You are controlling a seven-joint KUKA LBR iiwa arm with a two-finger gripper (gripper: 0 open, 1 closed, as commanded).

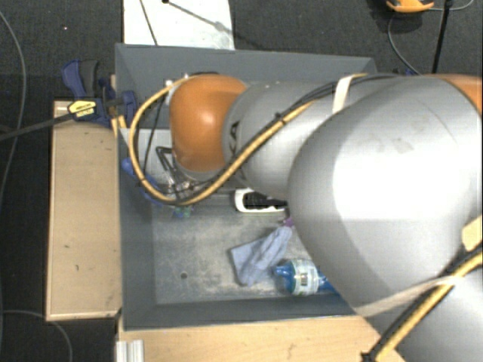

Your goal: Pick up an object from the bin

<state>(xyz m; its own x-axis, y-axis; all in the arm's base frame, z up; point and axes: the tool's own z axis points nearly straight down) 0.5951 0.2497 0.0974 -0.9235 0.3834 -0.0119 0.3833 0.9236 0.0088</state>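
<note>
Your gripper [176, 191] hangs low in the bin [136, 277] at about nine o'clock from its centre, close to the left wall and tucked under the orange wrist cover [200, 123] and a yellow cable [143, 179]. You cannot tell from here whether it is released or clenched. The small bluish-green thing [181, 211] just at its six o'clock is likely your target, though it is too hidden to name. Make sure the hand is spread before you descend, and come straight down so that nothing scrapes the wall. Centre over the thing, because an off-centre close would probably push it into the corner. Keep the cable loop off the rim. If that thing proves awkward, you have easier choices: a white-and-black object [256, 200] near the centre, a crumpled blue-grey cloth [260, 255] toward six o'clock, and a clear bottle with a blue cap [298, 277] beside it at five. The cloth probably gives the surest bite.
</note>
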